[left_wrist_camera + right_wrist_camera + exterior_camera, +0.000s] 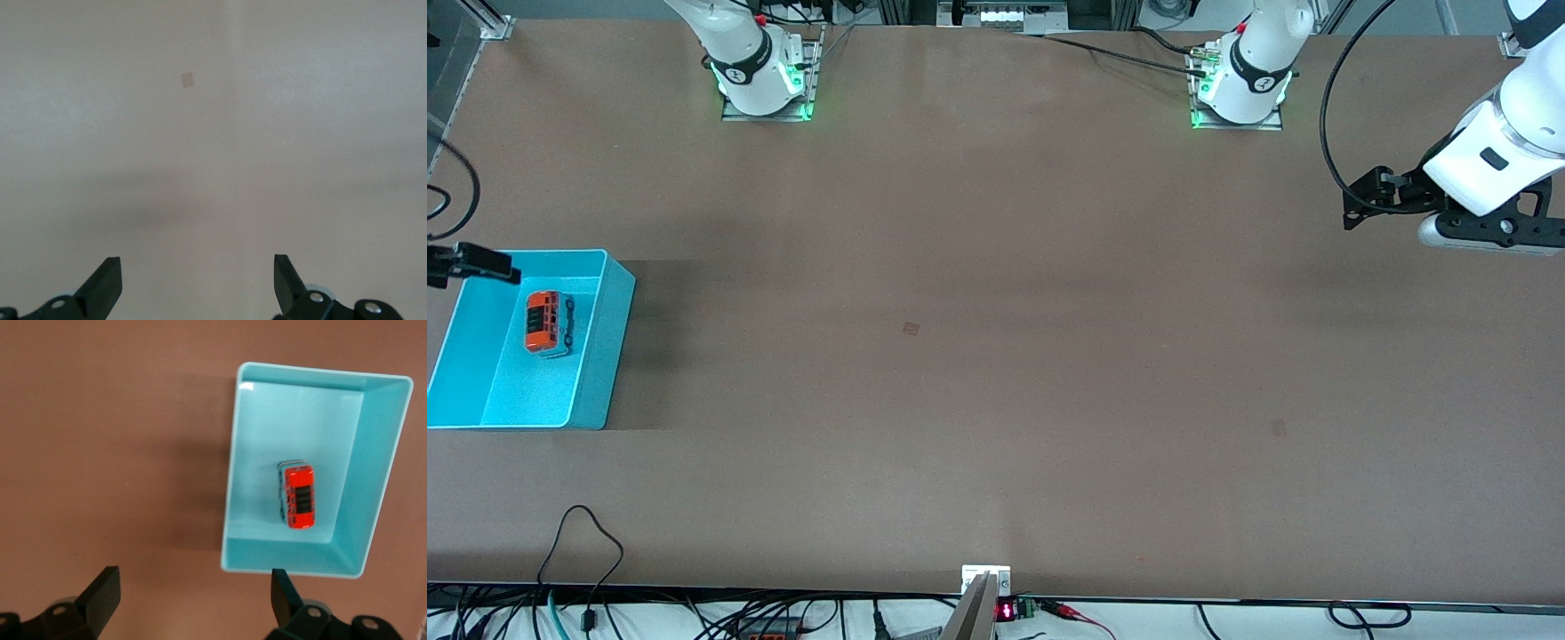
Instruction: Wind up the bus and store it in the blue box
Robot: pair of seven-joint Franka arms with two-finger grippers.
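The bus (549,323) is laid inside the blue box (609,342); the right gripper (190,600) is held open above, the left gripper (197,283) open over the table (996,356)

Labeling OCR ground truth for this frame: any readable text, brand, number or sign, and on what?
None can be read.
Red lit digits on a small display at the table edge nearest the front camera: too small to read.
Round marks on the black bands of both arm bases: too small to read.
The bus and the blue box: no lettering visible.
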